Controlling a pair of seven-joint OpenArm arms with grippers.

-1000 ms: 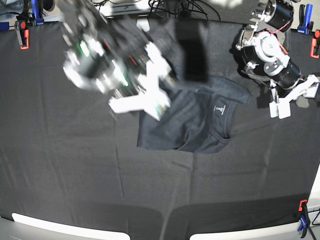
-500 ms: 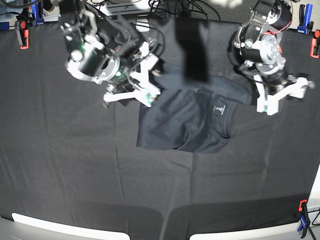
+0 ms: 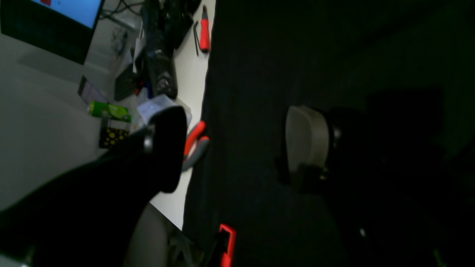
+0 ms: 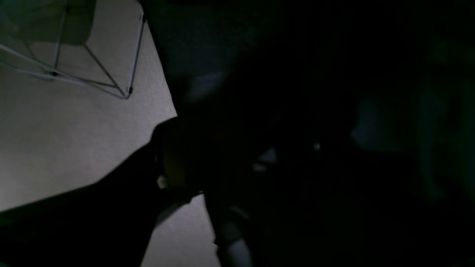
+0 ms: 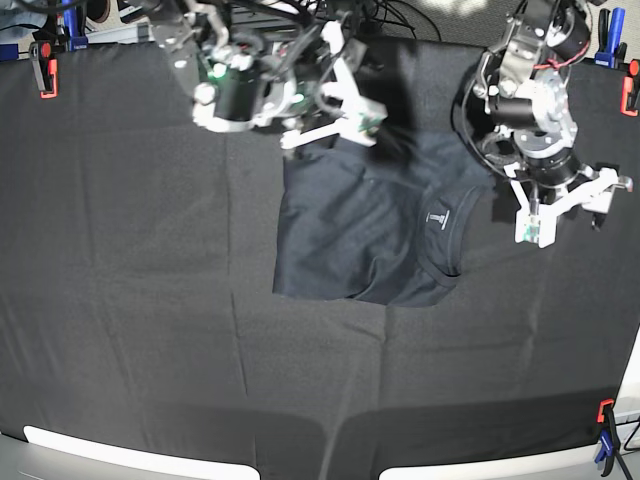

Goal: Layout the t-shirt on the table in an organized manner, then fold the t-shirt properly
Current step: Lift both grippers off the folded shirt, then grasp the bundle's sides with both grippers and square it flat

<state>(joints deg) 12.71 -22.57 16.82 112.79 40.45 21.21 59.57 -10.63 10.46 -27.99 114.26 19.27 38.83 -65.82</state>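
The dark slate-grey t-shirt point(image 5: 365, 230) lies crumpled into a rough square on the middle of the black-clothed table point(image 5: 150, 300), its white label point(image 5: 437, 218) by the collar at its right side. My right gripper point(image 5: 340, 112) hovers open over the shirt's far left corner, holding nothing. My left gripper point(image 5: 567, 208) stands open just right of the collar, clear of the fabric. In the left wrist view the left gripper point(image 3: 237, 148) has only black cloth between its dark finger and its grey pad point(image 3: 306, 139). The right wrist view is too dark to read.
Red and blue clamps hold the cloth at the far left point(image 5: 45, 72), far right point(image 5: 630, 90) and near right corner point(image 5: 604, 432). Cables lie along the far edge point(image 5: 340, 12). Beside the table are pliers point(image 3: 195, 142), a screwdriver point(image 3: 204, 29) and a monitor point(image 3: 55, 22).
My right arm has swung back from the shirt's left side toward the far edge. My left gripper has shifted slightly nearer and turned. The shirt's far part has shifted, while its near part has stayed put.
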